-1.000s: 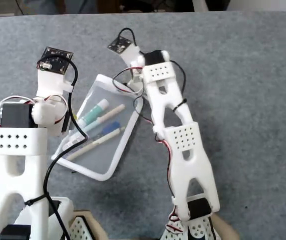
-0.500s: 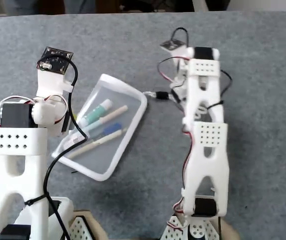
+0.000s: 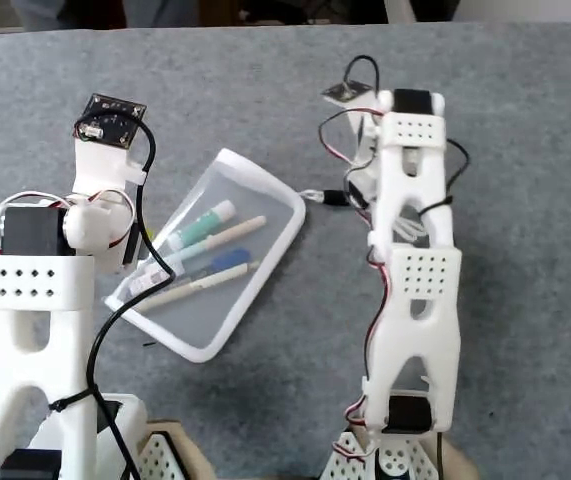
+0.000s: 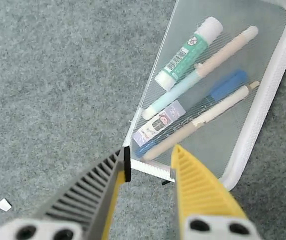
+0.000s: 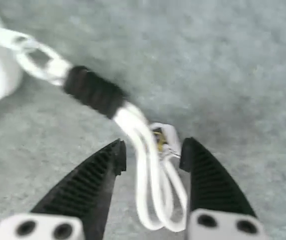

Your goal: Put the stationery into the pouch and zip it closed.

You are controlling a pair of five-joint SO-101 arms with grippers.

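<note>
Grey desk (image 3: 525, 120), pouch (image 3: 215, 322) centre-left with pens (image 3: 210, 236) inside. Left tool (image 4: 150, 157) sits open over its edge, right tool (image 5: 153, 145) open around the zip cord (image 5: 132, 120).

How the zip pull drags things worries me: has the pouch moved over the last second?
Yes. The pouch swung its far end right, away from the motionless left arm.

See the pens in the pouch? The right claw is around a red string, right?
Not red: the string between the right gripper's open jaws is white with a black bead, as the right wrist view shows. The pens are in the pouch.
</note>
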